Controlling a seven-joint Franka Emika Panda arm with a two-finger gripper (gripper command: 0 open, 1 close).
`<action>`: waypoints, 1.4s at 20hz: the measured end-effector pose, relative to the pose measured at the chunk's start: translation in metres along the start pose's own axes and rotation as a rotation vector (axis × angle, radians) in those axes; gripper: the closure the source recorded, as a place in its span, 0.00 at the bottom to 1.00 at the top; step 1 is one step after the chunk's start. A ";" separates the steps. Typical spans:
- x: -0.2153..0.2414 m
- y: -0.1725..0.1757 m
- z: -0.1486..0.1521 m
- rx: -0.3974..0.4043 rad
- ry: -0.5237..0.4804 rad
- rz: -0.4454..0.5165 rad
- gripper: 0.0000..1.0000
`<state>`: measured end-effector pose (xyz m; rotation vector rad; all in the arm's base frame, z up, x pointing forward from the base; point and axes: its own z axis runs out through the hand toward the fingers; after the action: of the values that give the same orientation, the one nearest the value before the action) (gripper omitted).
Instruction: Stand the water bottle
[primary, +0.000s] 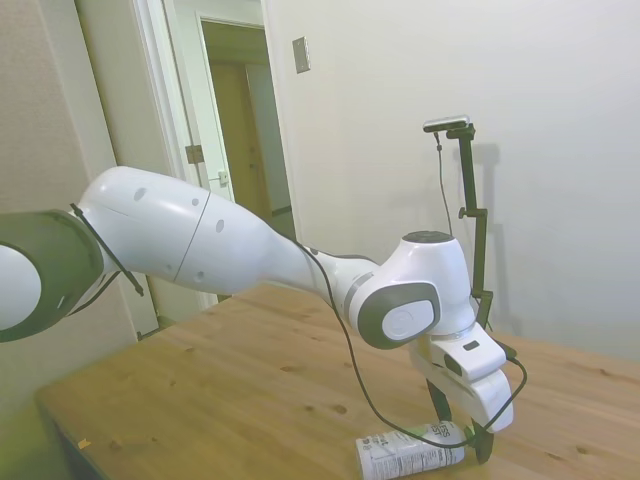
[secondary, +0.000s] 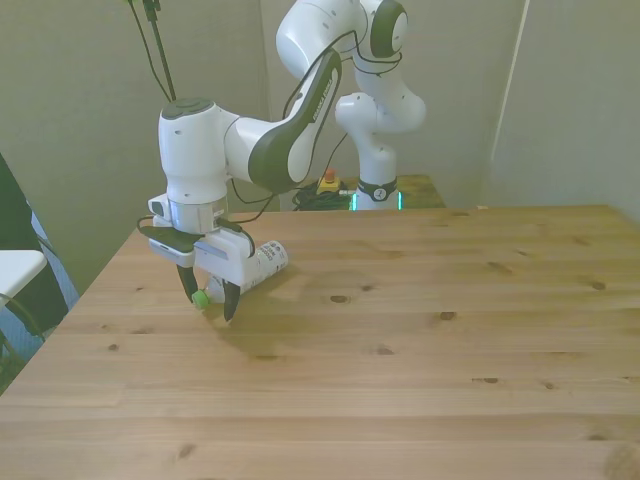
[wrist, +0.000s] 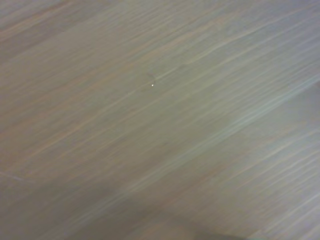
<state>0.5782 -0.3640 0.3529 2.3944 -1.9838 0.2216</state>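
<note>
Wooden table (secondary: 420, 330), water bottle (secondary: 262, 262) lying, fingers (secondary: 228, 300) astride cap

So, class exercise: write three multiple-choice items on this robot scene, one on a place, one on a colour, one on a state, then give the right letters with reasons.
1. Where is the water bottle?
A. at the front view's left of the table
B. at the front view's right
C. off the table

2. What colour is the bottle's cap?
A. red
B. green
C. blue

3. How is the bottle placed?
A. standing upright
B. lifted in the air
C. lying on its side

Answers:
1 A: it lies on the wood near that edge, under the gripper.
2 B: the bright green cap shows between the open fingers.
3 C: in the side view its body lies flat along the tabletop, with one finger on each side of the cap end.
</note>
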 end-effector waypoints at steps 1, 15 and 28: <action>0.000 0.000 0.000 0.000 -0.001 0.004 1.00; -0.002 0.000 0.000 0.028 -0.047 0.039 1.00; -0.049 -0.031 -0.059 0.084 -0.155 -0.010 1.00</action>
<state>0.5945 -0.3037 0.4076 2.5450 -2.0644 0.1251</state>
